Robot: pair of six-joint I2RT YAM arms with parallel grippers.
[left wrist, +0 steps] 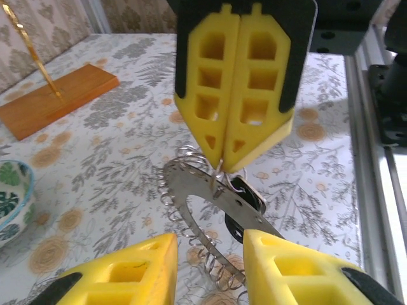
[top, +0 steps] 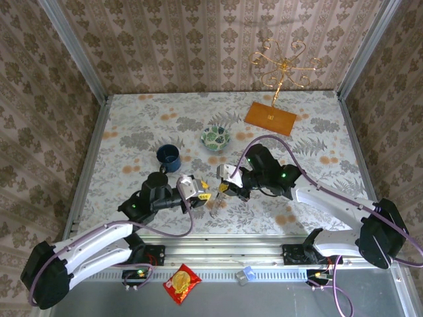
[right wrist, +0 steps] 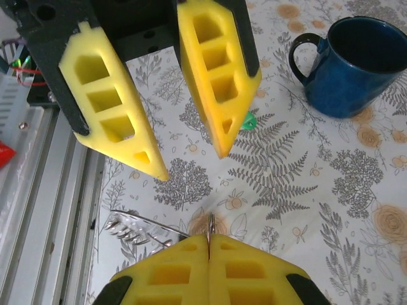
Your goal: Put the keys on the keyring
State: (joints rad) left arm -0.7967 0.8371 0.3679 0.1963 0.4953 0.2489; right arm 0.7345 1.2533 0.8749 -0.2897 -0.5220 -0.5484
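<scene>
The keyring (left wrist: 191,184), a flat grey ring edged with small wire loops, hangs tilted above the table between both grippers (top: 215,203). My right gripper (left wrist: 222,166) is shut on a thin wire loop at the ring's top edge (right wrist: 209,238). A black-headed key (left wrist: 249,196) hangs behind the ring. My left gripper (left wrist: 210,244) is open, both its fingers apart from the ring. A bit of the green-headed key (right wrist: 248,122) peeks out on the table behind the left gripper's fingers (right wrist: 219,76).
A blue mug (top: 170,157) and a green-patterned bowl (top: 215,137) stand behind the grippers. A gold wire stand on a wooden base (top: 270,119) is at the back right. A red packet (top: 182,282) lies by the front rail.
</scene>
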